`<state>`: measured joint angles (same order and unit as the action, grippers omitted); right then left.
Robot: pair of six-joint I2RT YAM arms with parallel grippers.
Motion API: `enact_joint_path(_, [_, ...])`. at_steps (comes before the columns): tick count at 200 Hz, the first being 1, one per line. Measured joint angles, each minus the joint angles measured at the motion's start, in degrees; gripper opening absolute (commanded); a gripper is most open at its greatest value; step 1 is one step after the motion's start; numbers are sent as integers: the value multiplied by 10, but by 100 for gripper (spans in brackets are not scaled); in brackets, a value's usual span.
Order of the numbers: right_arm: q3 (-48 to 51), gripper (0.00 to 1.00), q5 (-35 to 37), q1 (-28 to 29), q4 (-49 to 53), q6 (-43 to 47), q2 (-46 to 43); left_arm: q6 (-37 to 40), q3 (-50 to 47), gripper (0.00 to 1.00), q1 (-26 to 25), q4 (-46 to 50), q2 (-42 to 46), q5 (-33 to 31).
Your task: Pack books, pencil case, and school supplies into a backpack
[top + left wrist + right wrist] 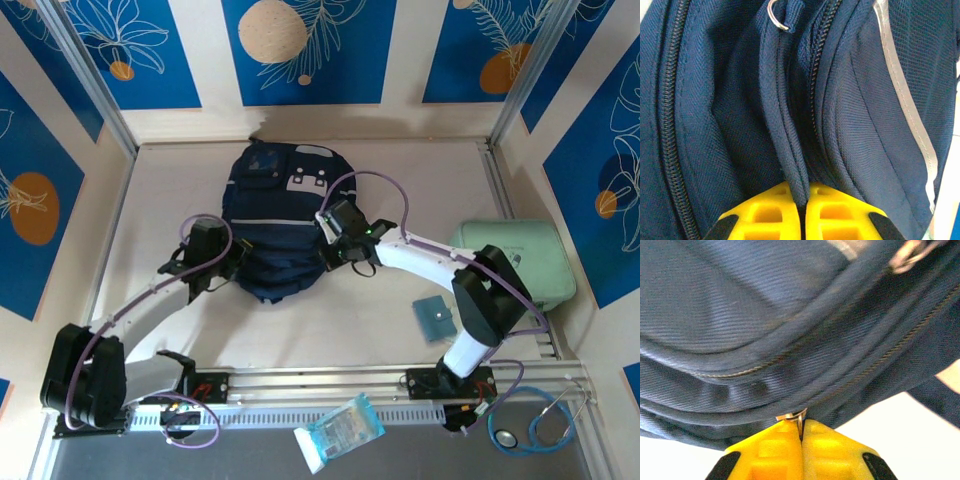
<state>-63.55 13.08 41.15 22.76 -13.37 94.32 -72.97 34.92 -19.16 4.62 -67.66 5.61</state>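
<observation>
From above, the large dark navy fabric backpack (285,225) lies flat in the middle of the pale table (180,170), its grey-white patches toward the far wall, and both arms reach in to its near end. The left arm stretches up and rightward from its base with the forearm low, bringing the left gripper (238,265) to the bag's near left edge. The right arm folds at the elbow and runs leftward, the right gripper (332,258) at the near right edge. That high view also takes in the flat teal square pad (434,318) lying by the right elbow, the rounded mint-green zip case (525,255) beyond it, and a plastic-wrapped blue-white packet (340,432) and a stethoscope (535,425) down by the arm bases. Close up from the left wrist the grip comes clear: the yellow jaws are pressed together on a narrow navy webbing strap (785,125) that runs up to a metal ring (776,14), between two zip lines. From the right wrist, the yellow jaws are clamped on a small metal zip pull (796,417) at the bag's seam
</observation>
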Motion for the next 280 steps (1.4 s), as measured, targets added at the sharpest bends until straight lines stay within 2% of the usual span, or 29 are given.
enact_joint_path(63, [-33,0,-12,-14,6,45,16,65,13,12,46,37,-4,25])
enact_joint_path(77, [-46,0,-22,-7,9,47,27,89,20,18,61,53,-5,29])
enact_joint_path(89, [-60,0,-26,3,12,46,40,112,26,30,76,69,-5,29])
enact_joint_path(97, [-71,0,-26,12,14,46,50,124,28,34,86,81,-5,28])
enact_joint_path(142, [-144,0,-49,69,17,27,119,181,68,44,109,197,12,-9])
enact_joint_path(176, [-202,0,-85,107,4,0,166,195,80,45,111,239,54,-16])
enact_joint_path(234, [-238,0,-120,137,-10,-17,185,178,74,44,112,212,49,19])
enact_joint_path(280, [-239,0,-132,137,-12,-28,185,144,46,34,112,194,42,18])
